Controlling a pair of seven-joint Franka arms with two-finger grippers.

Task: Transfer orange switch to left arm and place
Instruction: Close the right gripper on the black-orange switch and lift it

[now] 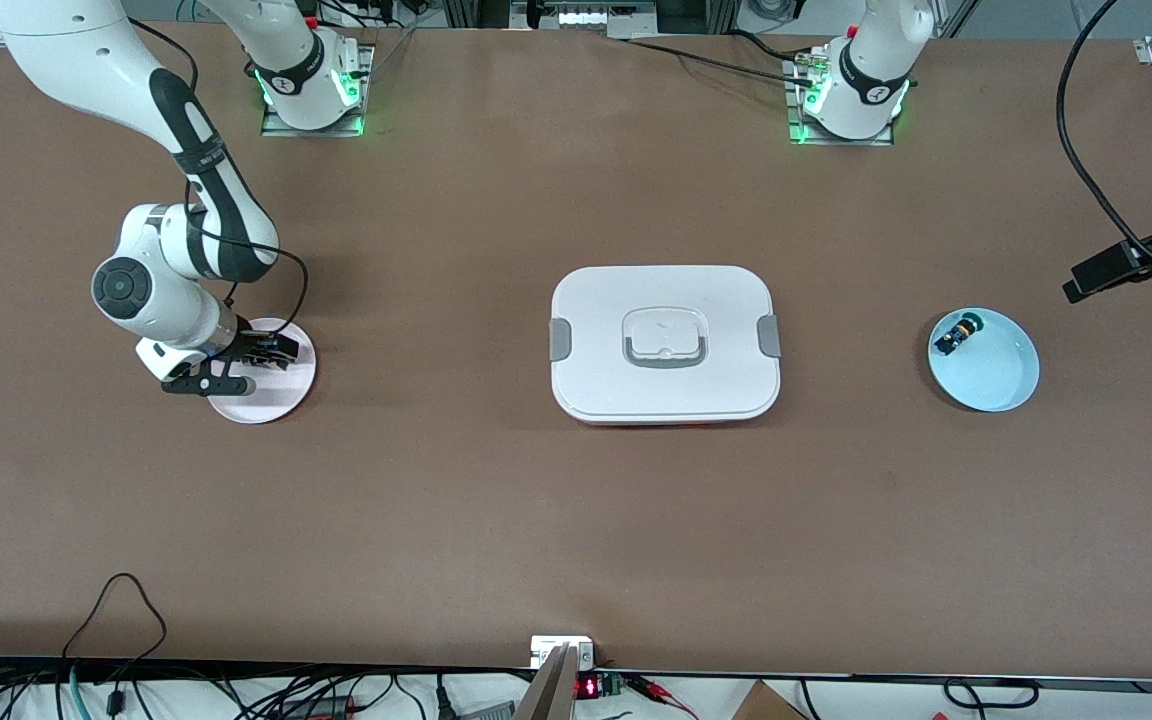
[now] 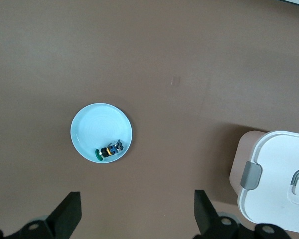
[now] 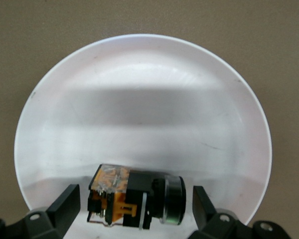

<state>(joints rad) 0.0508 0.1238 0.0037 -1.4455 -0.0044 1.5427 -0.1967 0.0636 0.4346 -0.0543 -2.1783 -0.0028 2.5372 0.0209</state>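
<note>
- Brown table (image 1: 576, 520) carries the whole setup, with both arm bases at its 12 o'clock edge in the front view.
- right arm (image 1: 186, 160) folds down steeply so that its wrist drops almost straight onto the pickup spot. My read: this is the approach for a grasp.
- left arm (image 1: 871, 60) waits. left gripper (image 2: 137, 206) hangs high over the left arm's end of the table, with its prongs spread wide and nothing between them. It is probably parked there to take the handover.
- box (image 1: 665, 343) sits at table centre with its lid on, square between the two plates. That makes it the obstacle, so a straight low carry would likely clip it.
- pink plate (image 1: 271, 408) is at 9 o'clock from the box, toward the right arm's end. It is the source dish.
- blue plate (image 1: 998, 385) is at 3 o'clock from the box, toward the left arm's end. It is likely the drop target.
- right gripper (image 1: 274, 352) is low over the pink plate, roughly at the plate's 10 o'clock.
- orange switch (image 3: 124, 196) lies on its side on the pink plate near the rim, with its round end pointing at one finger.
- fingers (image 3: 65, 205) are parted wider than the switch, one on each flank, with a visible gap on both sides. Nothing is gripped yet.
- green-capped part (image 1: 958, 332) sits at 10 o'clock on the blue plate. It is not the target.
</note>
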